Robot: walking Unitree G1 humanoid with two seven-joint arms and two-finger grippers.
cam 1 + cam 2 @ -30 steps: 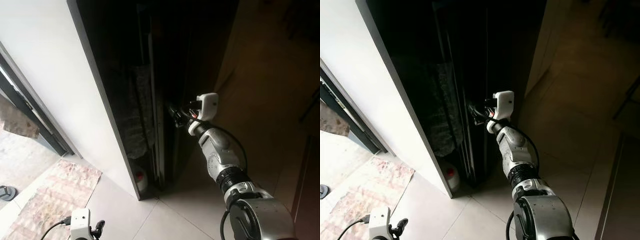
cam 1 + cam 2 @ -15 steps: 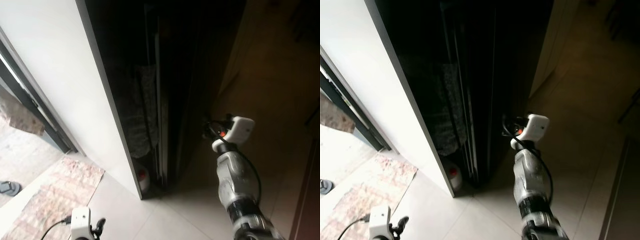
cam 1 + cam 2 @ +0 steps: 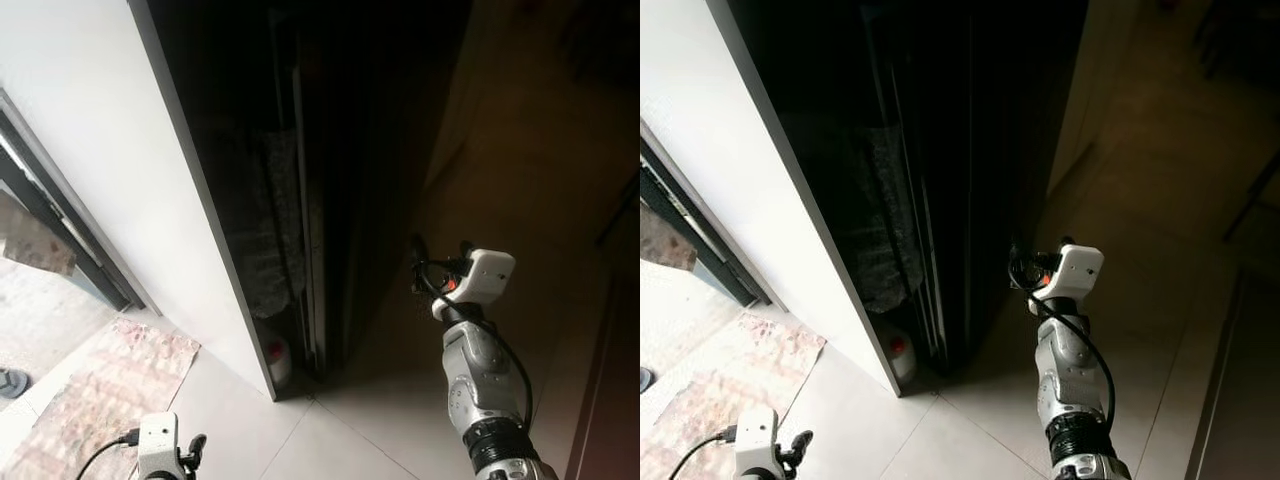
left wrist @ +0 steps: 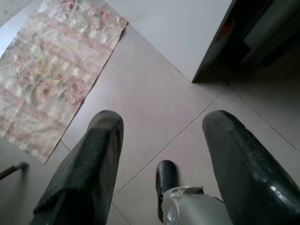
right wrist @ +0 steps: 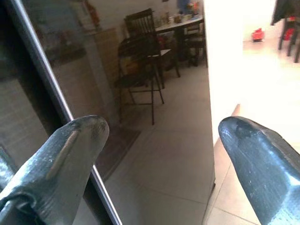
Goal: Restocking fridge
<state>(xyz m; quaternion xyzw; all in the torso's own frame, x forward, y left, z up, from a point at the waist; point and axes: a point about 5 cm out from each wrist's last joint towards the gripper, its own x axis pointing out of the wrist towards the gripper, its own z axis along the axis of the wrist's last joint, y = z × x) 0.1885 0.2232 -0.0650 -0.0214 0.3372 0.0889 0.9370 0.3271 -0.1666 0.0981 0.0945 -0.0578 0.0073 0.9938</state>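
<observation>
1. My right gripper is raised in front of the fridge, fingers spread apart w/ nothing between them. The right wrist view shows both pads wide open over the glossy dark door.

2. Change: a sec ago this gripper was up against the fridge's front edge, at the seam. Now it's off the fridge, out to the side over the floor, near but not touching. Head cam shifted a bit too, but the gripper's place vs the fridge clearly differs.

3. My read: the grab or pull at the door edge let go, or I backed off to reposition. The door looks shut or nearly so; too dark to be sure.

4. The fridge is a tall black unit, its side against a white wall panel. The door's steel handle strip runs past my finger; its gloss reflects a chair and table.

5. At the fridge's foot, in the gap by the wall, sits a small white jug w/ red cap.

6. My left gripper hangs low, well away from the fridge, fingers apart over floor tiles, beside a floral rug.

7. No stock item in either gripper, so restocking is barely begun; opening the door comes first.
</observation>
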